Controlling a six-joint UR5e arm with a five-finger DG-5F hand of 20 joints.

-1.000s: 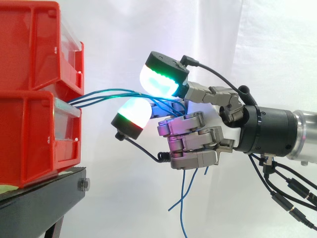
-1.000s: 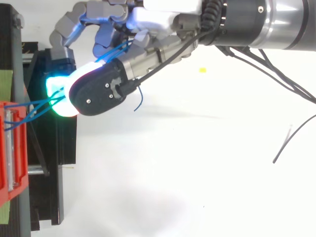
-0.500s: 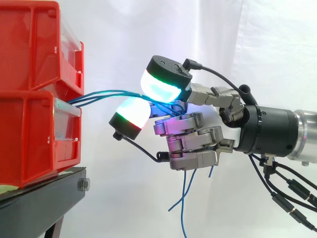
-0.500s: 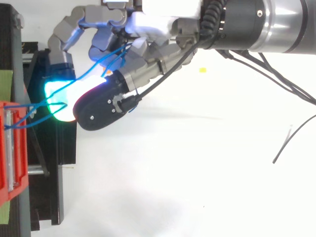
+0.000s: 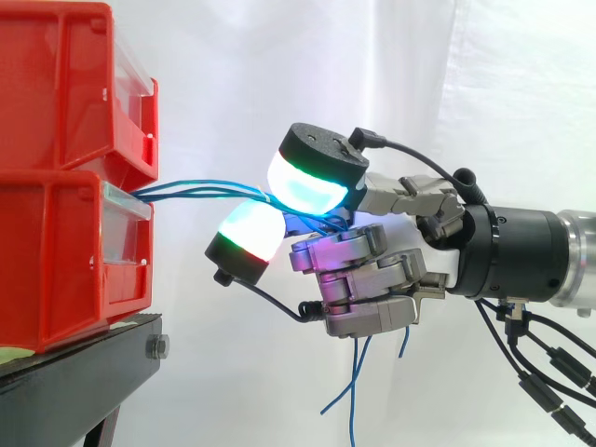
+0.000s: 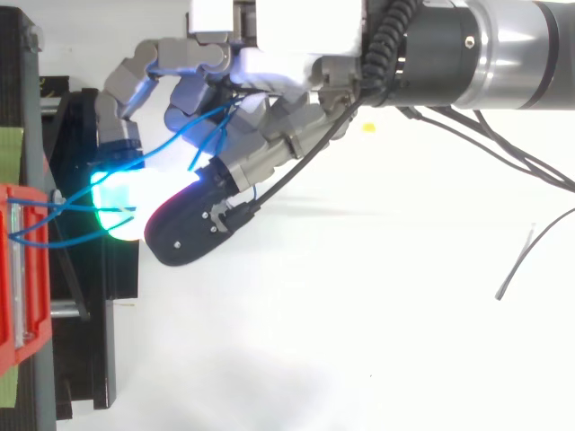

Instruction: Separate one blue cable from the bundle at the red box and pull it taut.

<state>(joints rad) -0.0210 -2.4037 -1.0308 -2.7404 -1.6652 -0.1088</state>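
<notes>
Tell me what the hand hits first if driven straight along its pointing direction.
The hand points left along the blue cables; likely first contact is the front of the lower red bin, just below where they emerge. Top view suggests they line up, not certain.

Bright, even lighting, white curtain [image 5: 521, 93] washed out, faint soft shadows on the white surface [image 6: 359, 314] below, pads [image 5: 307, 182] glowing cyan
</notes>
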